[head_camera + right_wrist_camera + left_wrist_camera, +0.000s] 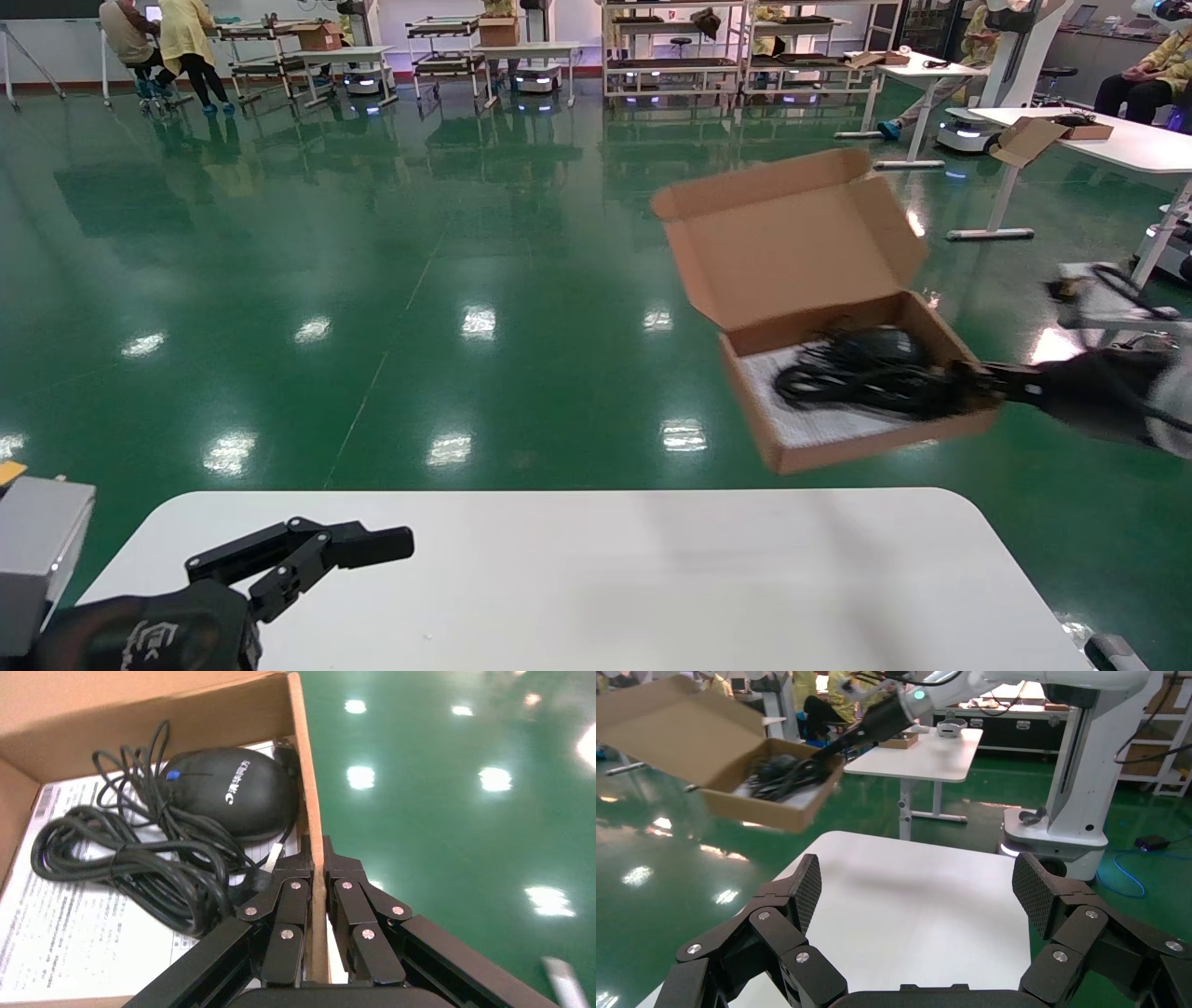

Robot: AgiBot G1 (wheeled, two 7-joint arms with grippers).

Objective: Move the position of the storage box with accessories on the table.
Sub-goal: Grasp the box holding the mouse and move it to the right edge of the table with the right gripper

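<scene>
Right gripper [316,855] pinches the side wall of the storage box [838,373], one finger inside, one outside. Box is in the air, tilted, lid open, beyond the far right edge of the table [577,578] and over the green floor [372,280]. Mouse [232,790], its bundled cable [133,867] and the leaflet [77,931] sit inside. Left gripper [916,896] hovers high over the table's near left corner, fingers spread wide, holding nothing.
</scene>
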